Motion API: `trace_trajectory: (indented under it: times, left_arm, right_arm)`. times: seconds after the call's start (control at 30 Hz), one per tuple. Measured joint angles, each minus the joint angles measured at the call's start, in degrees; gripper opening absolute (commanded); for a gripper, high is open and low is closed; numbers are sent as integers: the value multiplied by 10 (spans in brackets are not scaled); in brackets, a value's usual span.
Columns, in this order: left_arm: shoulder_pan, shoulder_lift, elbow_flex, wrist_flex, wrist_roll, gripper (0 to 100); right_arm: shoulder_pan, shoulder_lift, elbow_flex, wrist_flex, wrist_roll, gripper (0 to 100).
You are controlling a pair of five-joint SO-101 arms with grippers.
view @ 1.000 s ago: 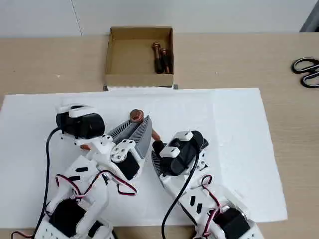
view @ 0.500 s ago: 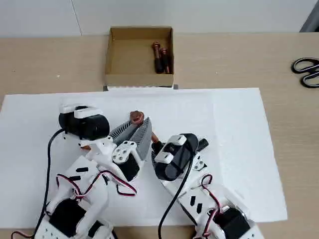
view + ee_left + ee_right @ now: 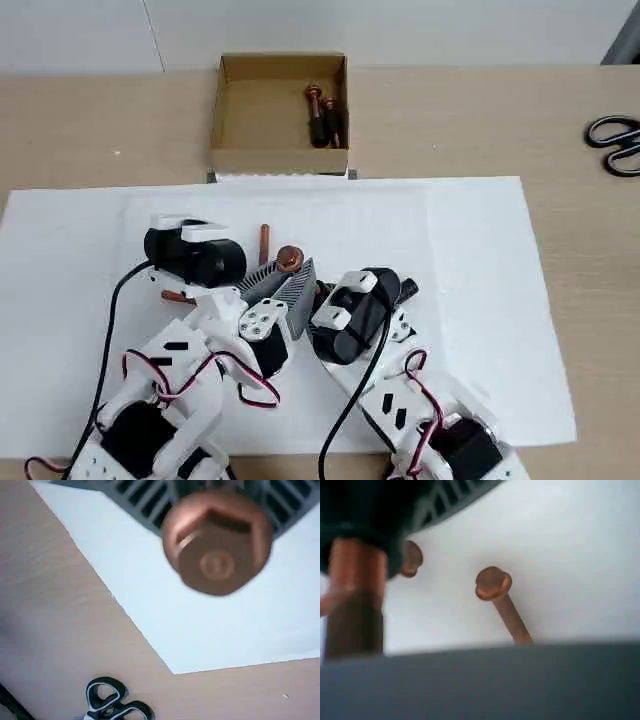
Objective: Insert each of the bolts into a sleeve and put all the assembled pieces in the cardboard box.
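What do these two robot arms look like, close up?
Both are built from white plastic links with bulky black motors at the joints. The left arm and right arm trail black cables and thin red and black wires. The left gripper has dark grey, ribbed, wedge-shaped fingers.

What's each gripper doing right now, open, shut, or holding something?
Left gripper: shut on a bolt.
Right gripper: cannot be told.

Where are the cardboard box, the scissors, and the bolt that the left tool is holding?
cardboard box [image 3: 255, 115], high view, bare floor inside.
scissors [image 3: 610, 147], high view, where the two handle loops join.
held bolt [image 3: 217, 542], left wrist view, flat face of its head.
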Motion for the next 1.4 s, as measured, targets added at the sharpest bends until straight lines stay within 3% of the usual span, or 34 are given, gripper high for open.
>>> trace_trajectory:
  times: [0.6,0.87,1.2,1.4]
  left_arm:
    - [12,-6,84,11,-47,6]
    - [7,-7,87,11,-49,190]
    - [0,-4,95,19,-73,196]
    - [-33,-1,37,20,-94,194]
  right_arm:
    - [-4,4,4,1,3,3]
    - [-4,4,4,1,21,3]
    - [1,2,3,0,30,3]
    - [-2,1,2,0,31,3]
